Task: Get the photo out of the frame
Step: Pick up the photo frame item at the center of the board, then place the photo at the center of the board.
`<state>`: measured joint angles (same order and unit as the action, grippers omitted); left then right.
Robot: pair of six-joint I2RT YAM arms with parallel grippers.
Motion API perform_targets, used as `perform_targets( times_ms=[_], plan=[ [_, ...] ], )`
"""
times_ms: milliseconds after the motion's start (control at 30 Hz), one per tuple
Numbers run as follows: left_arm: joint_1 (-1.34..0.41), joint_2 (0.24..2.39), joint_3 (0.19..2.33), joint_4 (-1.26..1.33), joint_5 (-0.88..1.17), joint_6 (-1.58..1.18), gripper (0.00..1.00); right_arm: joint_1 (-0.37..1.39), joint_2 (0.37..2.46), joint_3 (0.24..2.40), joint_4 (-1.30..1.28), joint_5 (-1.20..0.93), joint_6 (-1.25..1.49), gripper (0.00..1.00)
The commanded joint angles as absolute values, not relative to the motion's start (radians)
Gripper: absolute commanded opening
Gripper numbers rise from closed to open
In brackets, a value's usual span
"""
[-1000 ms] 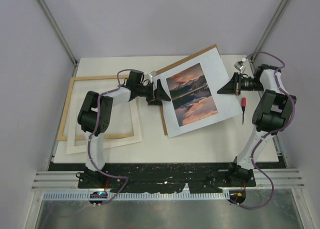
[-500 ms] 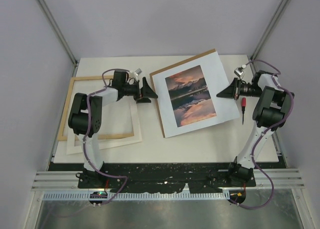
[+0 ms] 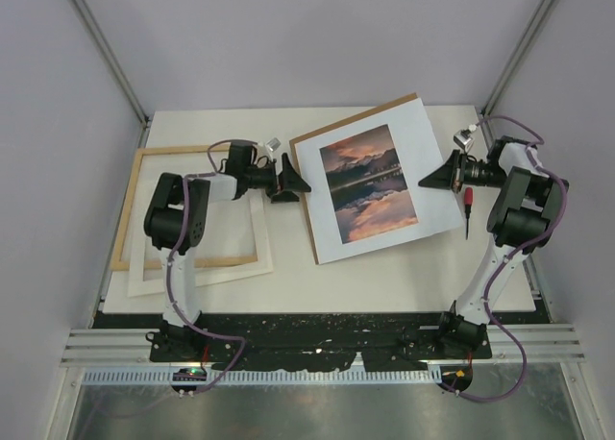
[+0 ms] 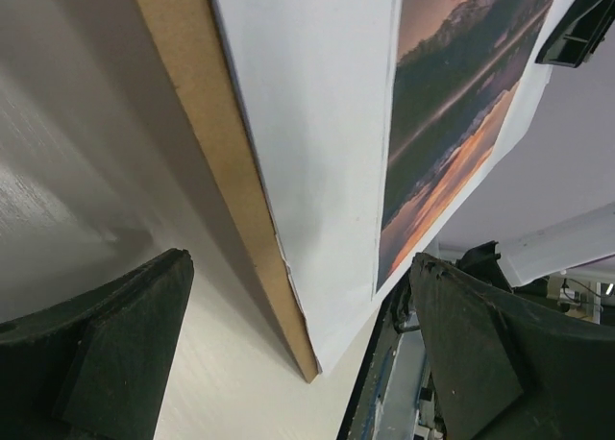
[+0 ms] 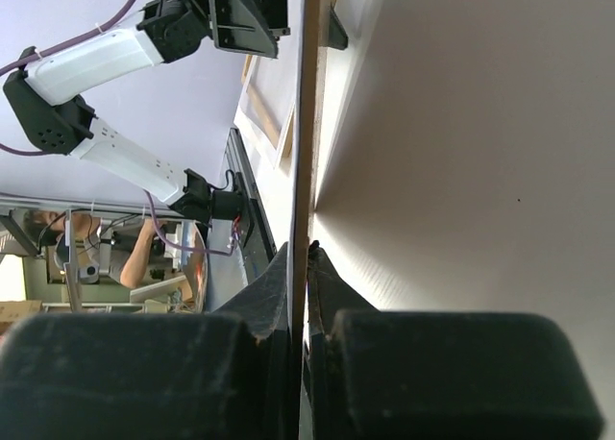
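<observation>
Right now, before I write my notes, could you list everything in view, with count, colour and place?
photo: one, orange-pink sunset with pale border, table centre, on the backing board
backing board: one, brown, under the photo
frame: one, light wood, table left, empty
mat: one, white, overlapping the frame
screwdriver: one, red handle, table right
table: one, white
left fingers: two, black, open, by the photo's left edge
right fingers: two, black, shut on the photo's right edge

frame [image 3: 129,212] left | photo [image 3: 370,185] centre-right (on backing board [image 4: 216,171]) | screwdriver [image 3: 468,202] right of photo
</observation>
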<state>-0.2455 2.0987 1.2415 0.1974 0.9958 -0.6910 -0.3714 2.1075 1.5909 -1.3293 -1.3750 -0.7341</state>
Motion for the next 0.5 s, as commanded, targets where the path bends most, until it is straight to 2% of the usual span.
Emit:
perform_targets(
  times_ms=[0,233,367,467],
  plan=[
    [-0.252,2.123,1.289,0.331,1.011,-0.755,1.0,-0.373,1.977,1.614,-1.523,-1.807,-0.704,0.08],
    [-0.273,2.155,1.292,0.477,1.043,-0.845,1.0,-0.373,1.945,1.621,-1.523,-1.807,-0.683,0.08],
    [-0.29,2.197,1.276,0.789,1.103,-1.069,1.0,-0.374,1.959,1.609,-1.523,-1.806,-0.699,0.08],
    [-0.302,2.221,1.272,0.996,1.13,-1.271,0.91,-0.373,1.985,1.617,-1.523,-1.805,-0.715,0.08]
  ],
)
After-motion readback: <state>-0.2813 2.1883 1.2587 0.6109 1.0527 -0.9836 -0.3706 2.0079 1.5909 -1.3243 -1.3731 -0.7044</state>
